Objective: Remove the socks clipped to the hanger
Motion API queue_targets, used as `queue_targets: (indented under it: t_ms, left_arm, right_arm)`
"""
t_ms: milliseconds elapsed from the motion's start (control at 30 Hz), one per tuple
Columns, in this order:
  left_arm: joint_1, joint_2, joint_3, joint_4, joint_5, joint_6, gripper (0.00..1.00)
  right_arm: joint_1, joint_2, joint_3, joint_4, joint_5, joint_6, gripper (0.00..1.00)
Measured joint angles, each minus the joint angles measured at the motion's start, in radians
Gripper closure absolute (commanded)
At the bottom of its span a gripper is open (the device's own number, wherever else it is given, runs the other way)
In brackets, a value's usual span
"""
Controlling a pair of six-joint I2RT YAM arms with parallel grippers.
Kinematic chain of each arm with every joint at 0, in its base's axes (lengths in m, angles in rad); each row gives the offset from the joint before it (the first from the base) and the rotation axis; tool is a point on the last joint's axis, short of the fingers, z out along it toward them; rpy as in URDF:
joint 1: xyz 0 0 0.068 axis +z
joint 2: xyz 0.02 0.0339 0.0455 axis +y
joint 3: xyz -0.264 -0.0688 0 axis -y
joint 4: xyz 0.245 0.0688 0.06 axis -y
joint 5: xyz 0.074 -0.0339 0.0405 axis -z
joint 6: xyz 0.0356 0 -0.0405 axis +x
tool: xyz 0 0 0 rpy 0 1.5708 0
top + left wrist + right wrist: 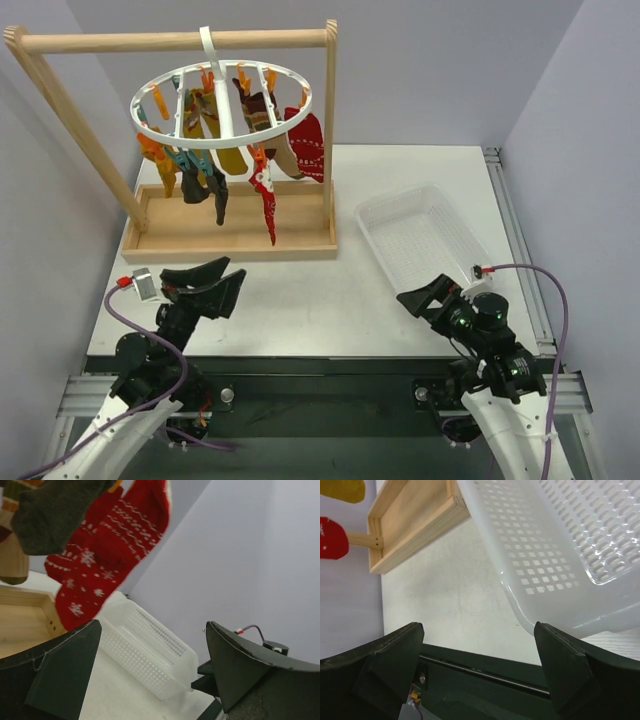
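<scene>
The white ring hanger (222,137) hangs by its hook from the wooden rack's bar. Several socks (262,185) are clipped to it: red with white pattern, mustard, brown, black and orange. In the left wrist view a red patterned sock (107,550) and a dark sock (52,511) hang at the upper left. My left gripper (215,282) is open and empty, high over the table in front of the rack. My right gripper (428,298) is open and empty at the near end of the basket.
The wooden frame rack (236,236) stands at the back left on its tray base. A white mesh basket (420,238) lies at the right, seen also in the left wrist view (145,652) and the right wrist view (555,555). Grey walls close in the sides.
</scene>
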Motion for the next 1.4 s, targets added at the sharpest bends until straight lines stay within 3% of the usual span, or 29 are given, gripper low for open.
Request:
queue_targets:
  t_ms: [200,300,533,833,1100,1400]
  left_arm:
    - [0.0,0.097,0.167,-0.304,-0.2,-0.078,0.03]
    - [0.0,0.188,0.265,-0.437,-0.22,-0.089,0.02]
    - [0.0,0.338,0.485,-0.628,-0.146,0.018,0.02]
    - [0.0,0.41,0.632,-0.658,0.043,0.17,0.03]
    - [0.0,0.678,1.032,-0.79,0.027,0.2,0.15]
    - [0.0,0.81,1.133,-0.826,-0.034,0.247,0.26]
  right_arm:
    - [0.0,0.046,0.087,-0.082,0.051,-0.048,0.0]
    - [0.0,0.046,0.12,-0.089,0.062,-0.05,0.0]
    - [0.0,0.076,0.176,-0.097,0.034,-0.108,0.03]
    - [0.035,0.364,0.346,-0.096,-0.039,-0.228,0.04]
    - [0.342,0.561,0.543,-0.034,0.101,-0.269,0.04]
    - [0.68,0.894,0.743,0.105,0.38,-0.35,0.06]
